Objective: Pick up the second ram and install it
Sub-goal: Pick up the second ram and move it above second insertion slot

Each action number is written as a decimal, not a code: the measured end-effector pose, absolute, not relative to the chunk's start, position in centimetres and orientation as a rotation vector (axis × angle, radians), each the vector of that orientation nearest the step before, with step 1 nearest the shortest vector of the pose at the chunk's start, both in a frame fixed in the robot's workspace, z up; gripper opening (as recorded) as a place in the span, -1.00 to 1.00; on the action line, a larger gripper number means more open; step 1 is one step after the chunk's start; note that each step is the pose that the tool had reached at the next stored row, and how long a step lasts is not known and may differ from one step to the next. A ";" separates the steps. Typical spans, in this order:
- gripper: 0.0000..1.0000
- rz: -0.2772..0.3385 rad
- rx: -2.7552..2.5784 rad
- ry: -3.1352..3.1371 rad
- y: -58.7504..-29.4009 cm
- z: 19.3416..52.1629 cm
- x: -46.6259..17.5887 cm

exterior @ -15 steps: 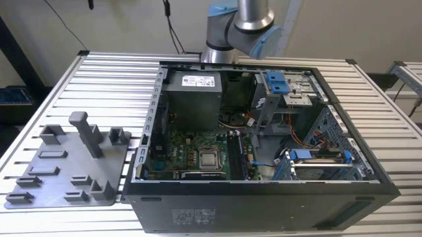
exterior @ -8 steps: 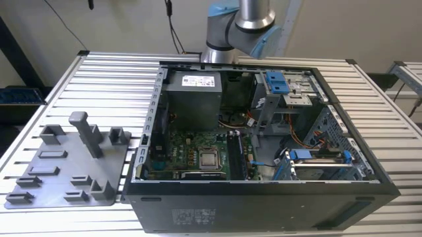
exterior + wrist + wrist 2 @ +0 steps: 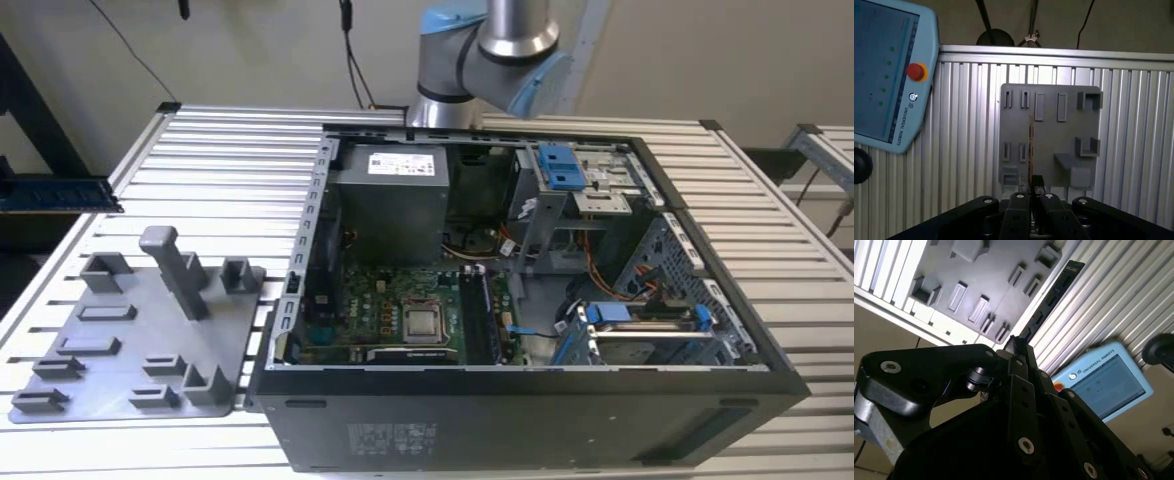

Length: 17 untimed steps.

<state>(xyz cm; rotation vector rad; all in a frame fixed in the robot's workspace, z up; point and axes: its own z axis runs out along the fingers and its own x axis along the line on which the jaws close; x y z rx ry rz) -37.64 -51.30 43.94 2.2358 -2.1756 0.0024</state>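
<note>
Gripper (image 3: 1030, 196), jaws closed across the flat faces of the second ram (image 3: 1056, 290), judged a light, stiff but fragile card.

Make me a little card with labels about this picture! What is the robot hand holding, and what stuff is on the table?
gripper: shut on the second ram
second ram: thin dark strip sticking out past the fingertips, seen against the grey tray in the first wrist view
grey tray: flat on the slatted table, with small raised holders
computer case: open on top, circuit board showing inside, to the exterior view's right of the tray
installed yet: no, the ram is in the gripper, away from the case
</note>
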 end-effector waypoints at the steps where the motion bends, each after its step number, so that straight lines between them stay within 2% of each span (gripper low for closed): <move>1: -0.73 0.002 2.236 -2.175 -51.3 43.9 -37.4; 17: -0.73 -0.003 2.234 -2.173 -51.3 43.9 -33.6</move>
